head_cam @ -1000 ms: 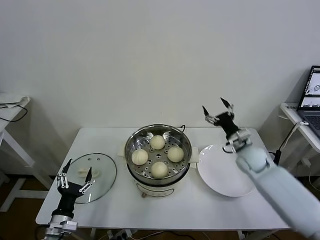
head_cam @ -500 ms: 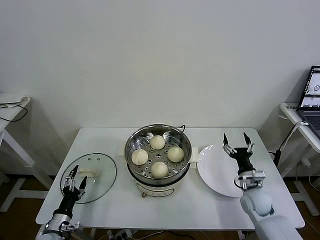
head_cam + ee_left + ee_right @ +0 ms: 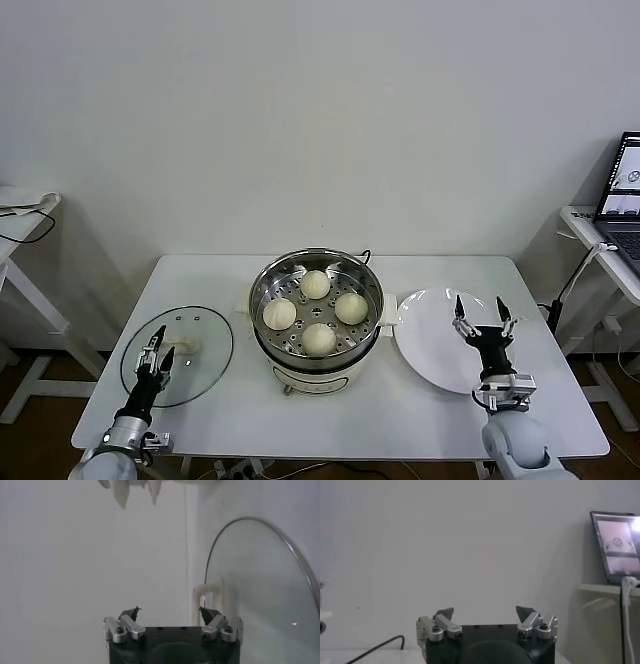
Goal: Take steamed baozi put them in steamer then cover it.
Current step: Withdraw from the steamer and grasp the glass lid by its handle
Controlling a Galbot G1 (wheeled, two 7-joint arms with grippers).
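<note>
My left gripper (image 3: 157,352) points forward with fingers spread, empty, over the near edge of one round glass lid (image 3: 200,340). To its right, one round stainless-steel steamer (image 3: 316,270) holds four cream-white steamed baozi (image 3: 279,314). My right gripper (image 3: 482,318) points forward with fingers spread, empty, above one flat white plate (image 3: 425,350).

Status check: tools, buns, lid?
Left tool open over glass lid; right tool open over plate. Four baozi in steamer, uncovered.
</note>
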